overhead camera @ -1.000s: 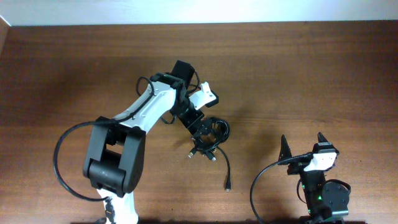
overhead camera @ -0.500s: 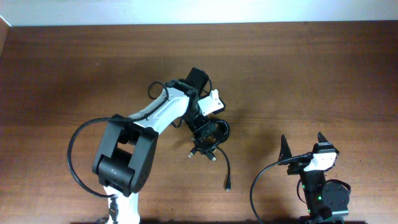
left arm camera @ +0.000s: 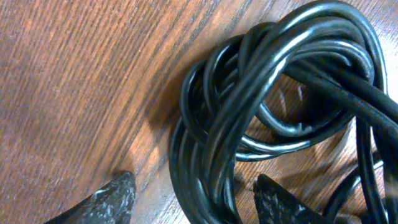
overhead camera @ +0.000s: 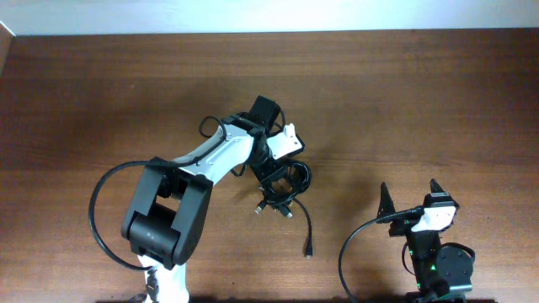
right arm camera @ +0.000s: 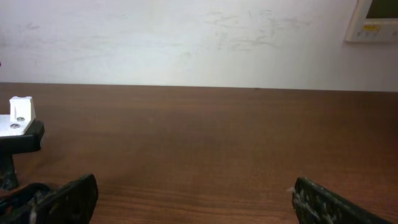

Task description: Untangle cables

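The cables point(left arm camera: 273, 68) lie as one tight black coil near the middle of the bench point(overhead camera: 438, 101), several loops wound through each other, with a single loose strand trailing toward the front edge and ending in a small plug point(overhead camera: 308, 251). The left hand point(left arm camera: 193, 202) is down low over the coil's edge with its jaws spread, one fingertip on bare wood and the other inside the loops, so a handful of strands sits between them. It is released, not yet clamped on anything. This looks like a placement meant to pinch only part of the bundle, leaving the other loops free to slide out. The right hand point(overhead camera: 413, 200) is parked well apart near the front right corner, jaws wide and empty (its camera sees mostly wood and wall). Probably it is waiting to pin or pull the free strand.
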Controlling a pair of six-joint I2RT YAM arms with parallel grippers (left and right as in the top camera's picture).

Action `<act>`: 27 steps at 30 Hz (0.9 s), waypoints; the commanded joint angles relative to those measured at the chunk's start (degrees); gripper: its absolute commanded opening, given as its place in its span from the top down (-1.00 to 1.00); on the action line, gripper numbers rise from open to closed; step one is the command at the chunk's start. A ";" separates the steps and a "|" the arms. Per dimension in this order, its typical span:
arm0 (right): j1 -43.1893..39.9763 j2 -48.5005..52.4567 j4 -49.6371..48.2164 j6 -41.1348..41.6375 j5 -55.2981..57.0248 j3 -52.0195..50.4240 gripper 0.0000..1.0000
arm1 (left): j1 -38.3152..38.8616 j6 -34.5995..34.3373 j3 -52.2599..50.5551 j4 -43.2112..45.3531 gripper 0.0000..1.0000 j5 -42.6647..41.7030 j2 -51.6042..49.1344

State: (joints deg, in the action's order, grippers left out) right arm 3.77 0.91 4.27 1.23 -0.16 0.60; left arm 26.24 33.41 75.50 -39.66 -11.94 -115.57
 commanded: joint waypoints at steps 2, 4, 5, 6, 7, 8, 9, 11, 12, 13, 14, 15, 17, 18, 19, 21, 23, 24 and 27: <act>-0.42 -0.39 0.26 -0.17 -0.70 -0.28 -0.98 | -0.17 -0.35 -3.58 1.75 -0.05 -0.02 -1.86; -0.42 -0.39 0.26 -0.17 -0.70 -0.28 -0.98 | -0.13 -0.37 -3.56 2.67 0.49 -0.04 -1.86; -0.42 -0.39 0.26 -0.17 -0.72 -0.28 -0.98 | -0.13 -0.37 -3.56 2.84 0.82 -0.04 -1.86; -0.42 -0.39 0.26 -0.17 -0.72 -0.28 -0.98 | -0.13 -0.37 -3.39 2.99 1.00 -0.04 -1.86; -0.42 -0.39 0.26 -0.17 -0.70 -0.28 -0.98 | -0.13 -0.37 -2.97 2.97 1.00 -0.02 -1.84; -0.42 -0.39 0.26 -0.17 -0.70 -0.28 -0.98 | -0.13 -0.37 -1.64 2.32 1.00 0.00 -1.84; -0.42 -0.39 0.26 -0.17 -0.70 -0.28 -0.98 | -0.15 -0.37 0.09 1.11 1.00 1.03 -1.79; -0.42 -0.39 0.26 -0.17 -0.70 -0.28 -0.98 | -0.13 -0.33 3.82 -0.22 1.00 6.08 -0.39; -0.42 -0.39 0.26 -0.17 -0.70 -0.28 -0.98 | -0.15 1.75 4.46 0.79 1.00 6.45 1.38; -0.42 -0.39 0.26 -0.17 -0.70 -0.28 -0.98 | -0.15 4.02 4.44 2.16 1.00 6.45 2.51; -0.42 -0.39 0.26 -0.17 -0.70 -0.28 -0.98 | -0.15 6.43 4.44 4.70 1.00 6.40 3.96; -0.42 -0.39 0.26 -0.17 -0.70 -0.28 -0.98 | -0.15 8.20 4.44 7.72 1.00 3.52 5.84; -0.42 -0.39 0.26 -0.17 -0.70 -0.28 -0.98 | -0.15 13.68 4.44 6.99 1.00 -9.05 7.85; -0.42 -0.39 0.26 -0.17 -0.70 -0.28 -0.98 | -0.20 15.85 4.44 6.99 1.00 -13.86 8.59; -0.42 -0.39 0.26 -0.17 -0.70 -0.28 -0.97 | -0.33 17.16 4.44 6.99 1.00 -15.72 9.44; -0.42 -0.39 0.24 -0.17 -0.72 -0.28 -0.98 | -1.95 22.82 4.44 3.93 1.00 -26.01 12.39; -0.42 -0.39 -0.90 0.76 -1.66 -0.28 -0.98 | -5.05 27.82 4.44 0.04 1.00 -37.27 16.06; -0.42 -0.39 -2.60 6.29 -4.76 -0.22 -0.98 | -6.19 28.02 4.44 -1.20 1.00 -39.98 17.62; -0.42 -0.39 0.31 16.52 -12.55 4.39 -0.98 | -6.93 28.00 4.44 -3.41 1.00 -46.05 20.61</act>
State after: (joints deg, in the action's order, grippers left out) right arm 3.77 0.89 2.94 10.61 -7.51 1.02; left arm 19.27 60.10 78.87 -42.19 -49.32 -97.84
